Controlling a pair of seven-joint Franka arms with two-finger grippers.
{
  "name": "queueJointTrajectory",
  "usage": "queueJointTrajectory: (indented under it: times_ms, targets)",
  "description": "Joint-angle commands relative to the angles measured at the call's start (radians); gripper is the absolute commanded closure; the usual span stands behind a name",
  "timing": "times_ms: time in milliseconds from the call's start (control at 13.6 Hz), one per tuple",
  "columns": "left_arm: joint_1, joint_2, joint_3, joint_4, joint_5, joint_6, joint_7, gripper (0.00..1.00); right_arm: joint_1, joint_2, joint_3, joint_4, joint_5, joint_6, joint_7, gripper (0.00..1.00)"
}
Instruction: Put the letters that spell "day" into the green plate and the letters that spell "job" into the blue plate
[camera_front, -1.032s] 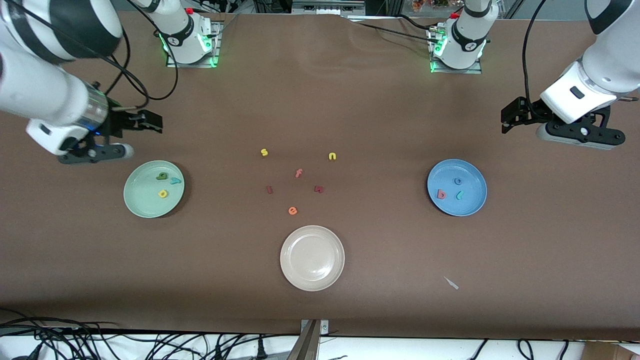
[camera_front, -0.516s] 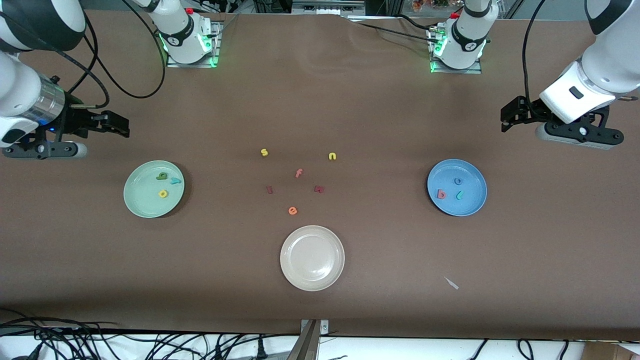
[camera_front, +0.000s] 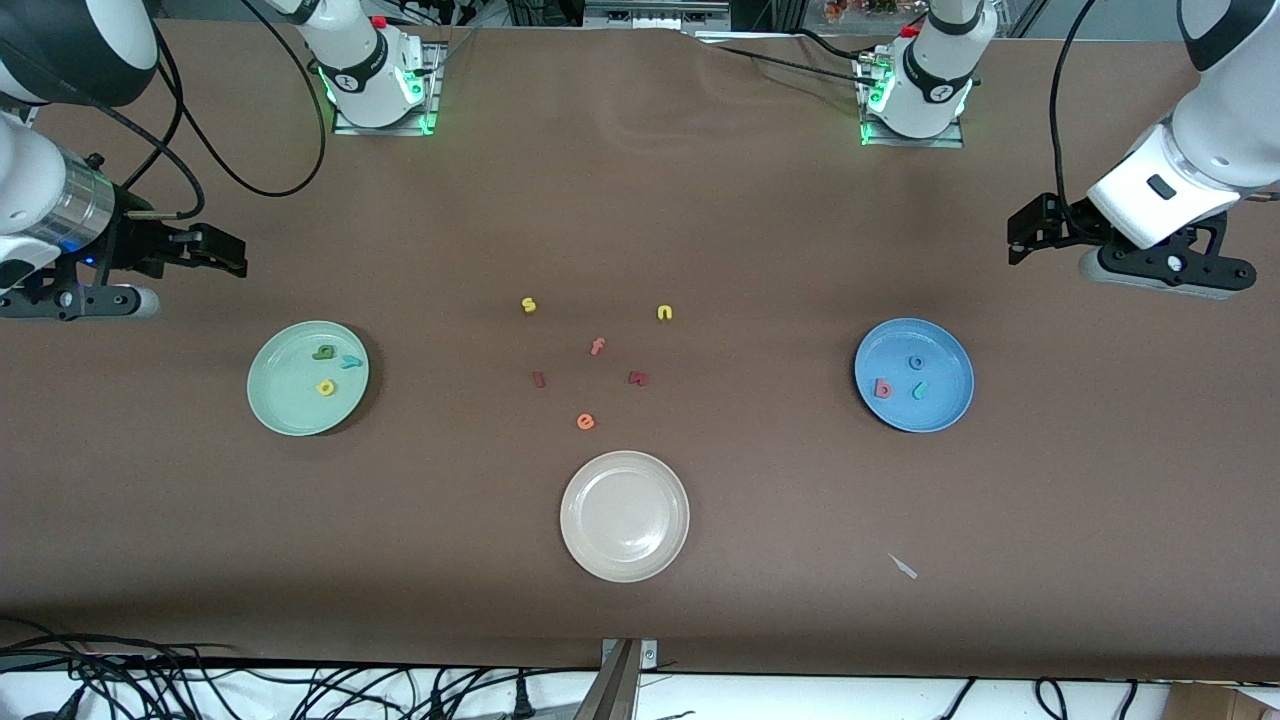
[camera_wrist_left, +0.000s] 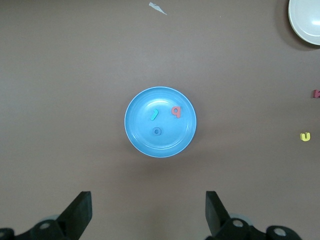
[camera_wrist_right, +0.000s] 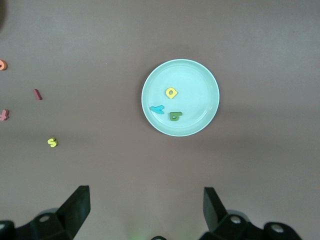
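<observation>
Teal "j" (camera_front: 919, 391) lies slanted in blue plate (camera_front: 950, 410).

Three plates sit on the desk: one green plate (camera_front: 285, 410), one blue plate (camera_front: 945, 405) and one cream-white plate (camera_front: 625, 555). Twelve toy letters in all. Three lie in the green plate: a dark green "d" (camera_front: 324, 352), a yellow "a" (camera_front: 326, 387), a teal "y" (camera_front: 351, 362). Three lie in the blue plate: a teal "j" (camera_front: 919, 390), a blue "o" (camera_front: 916, 362), a pinkish-red "b" (camera_front: 882, 388). Six loose letters lie farther from the front camera than the cream-white plate: two yellow (camera_front: 529, 305), two dark red (camera_front: 539, 379), one orange (camera_front: 586, 422), plus one pink (camera_front: 597, 347), making six
</observation>
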Motion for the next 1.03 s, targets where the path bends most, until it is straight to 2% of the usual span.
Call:
queueJointTrajectory:
  times_ms: [0, 295, 590, 958]
  targets:
    - [0.003, -0.013, -0.001, -0.002, 0.000, -0.012, -0.002, 0.00, -0.009, -0.006, 0.013, -0.007, -0.008, -0.003, -0.008, 0.00]
    - [0.005, -0.013, 0.002, 0.000, 0.000, -0.012, -0.022, 0.00, -0.008, -0.006, 0.013, -0.007, -0.007, -0.004, -0.005, 0.00]
    - [0.003, -0.014, -0.001, 0.000, 0.000, -0.012, -0.130, 0.00, -0.009, -0.006, 0.013, -0.007, -0.005, -0.004, -0.011, 0.00]
    - [0.002, -0.013, -0.004, 0.001, 0.001, -0.012, -0.118, 0.00, -0.011, -0.003, 0.013, -0.007, -0.004, -0.005, -0.017, 0.00]
